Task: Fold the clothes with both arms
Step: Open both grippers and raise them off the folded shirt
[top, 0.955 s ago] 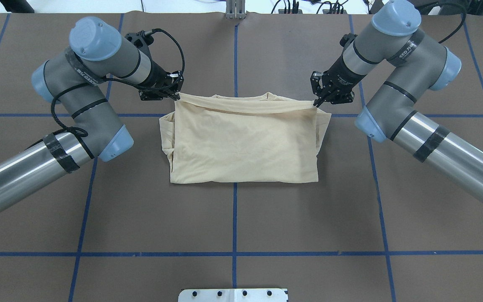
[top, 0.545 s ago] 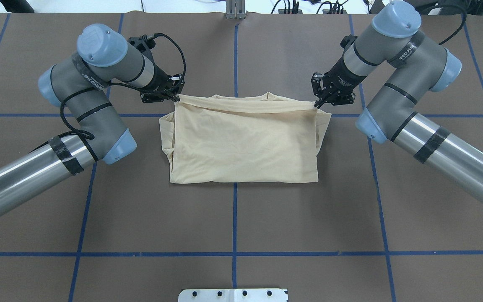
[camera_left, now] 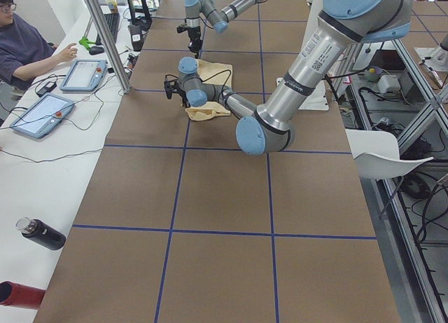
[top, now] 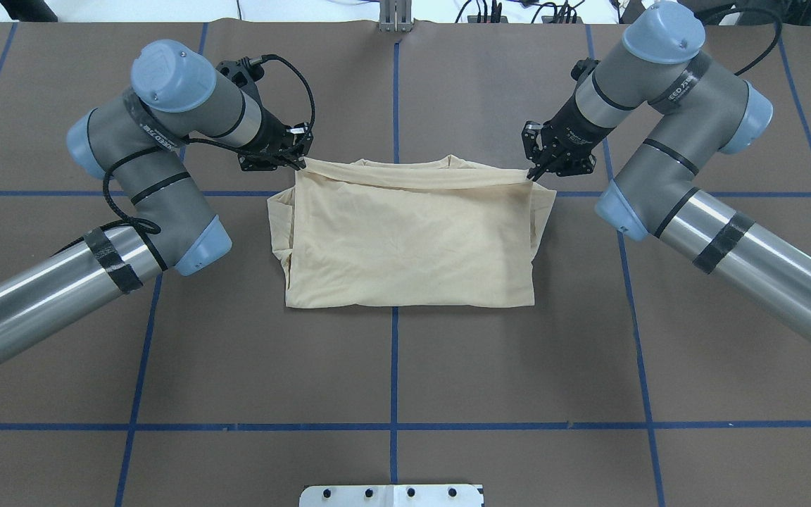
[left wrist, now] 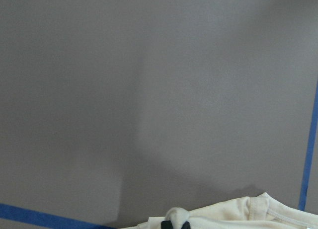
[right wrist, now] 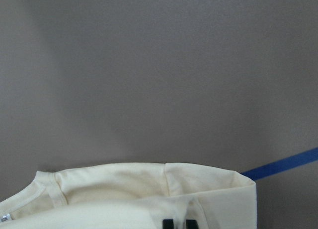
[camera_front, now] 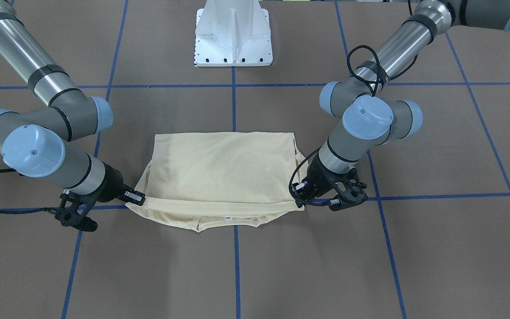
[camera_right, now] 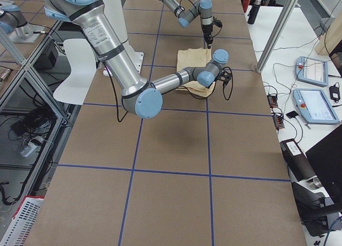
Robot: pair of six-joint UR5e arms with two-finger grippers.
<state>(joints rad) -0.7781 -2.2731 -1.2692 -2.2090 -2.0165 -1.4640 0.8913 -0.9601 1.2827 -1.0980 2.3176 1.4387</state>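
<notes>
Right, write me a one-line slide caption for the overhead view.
The left gripper and right gripper each pinch a far corner of the half-folded cream shirt on the brown, blue-taped table.

A wide brown paper-covered table (top: 272, 366) carries blue tape grid lines (top: 394, 366); a white plastic chair (camera_left: 381, 153) stands beside it.

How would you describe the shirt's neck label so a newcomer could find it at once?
Find the cream shirt on the brown table. At its edge farthest from the base, midway between the left tool and right tool, lies the collar; the label is its only white speck.
</notes>
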